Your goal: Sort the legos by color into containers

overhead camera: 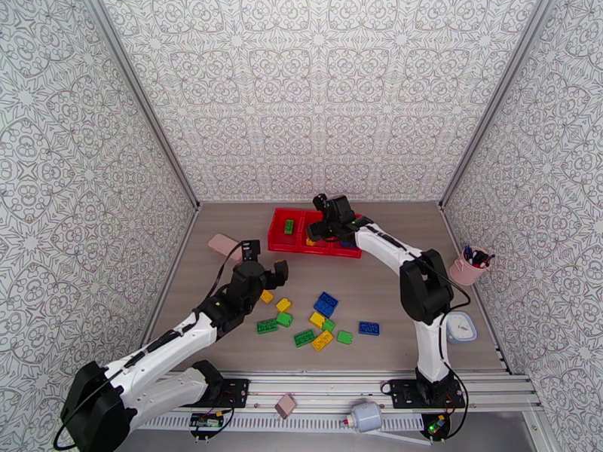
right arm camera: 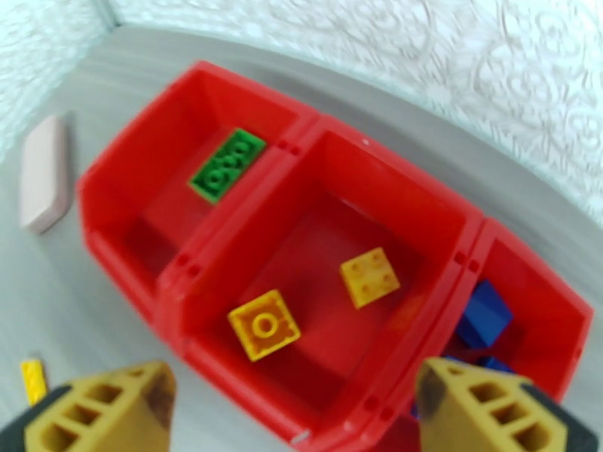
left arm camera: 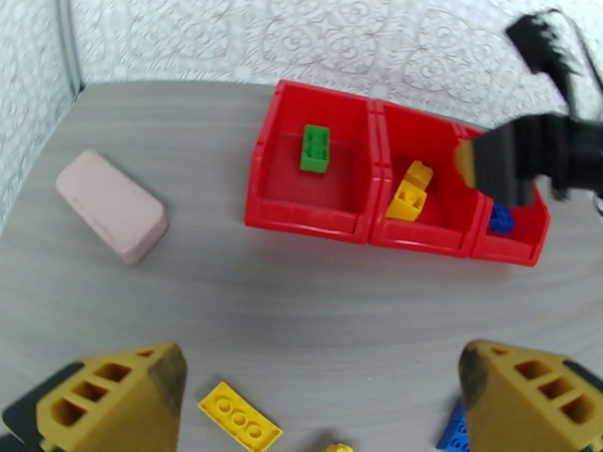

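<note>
Red plastic is the first thing to look at. The red tray (left arm camera: 301,220) stands at the far side of the bench (overhead camera: 347,288), and its three compartments already show you the rule. One green brick (right arm camera: 226,165) lies in the left compartment, two yellow bricks (right arm camera: 264,324) lie in the middle one, and blue bricks (right arm camera: 482,318) lie in the right one.

Your right end effector (right arm camera: 295,382) hangs over the middle compartment. Its fingers are spread wide, nothing is between them, and the yellow bricks lie on the compartment floor below. I think it is placed there because yellow belongs to this compartment. This arm carries no load, so you can send it for another piece.

Your left end effector (left arm camera: 322,363) hovers well above the bench, at the far left edge of the loose bricks (overhead camera: 317,319). It is also spread wide and empty. A flat yellow brick (left arm camera: 240,416) lies on the bench below, so I judge that it is lining up a pick and has not yet touched anything.

Most of the work is not done. About a dozen green, yellow and blue pieces lie in a mixed group, and some are touching. Choose a piece that stands apart, because a neighbour can be pushed or lifted together with it. The pink block (overhead camera: 224,245) lies left of the tray and is not part of the sorting.
</note>
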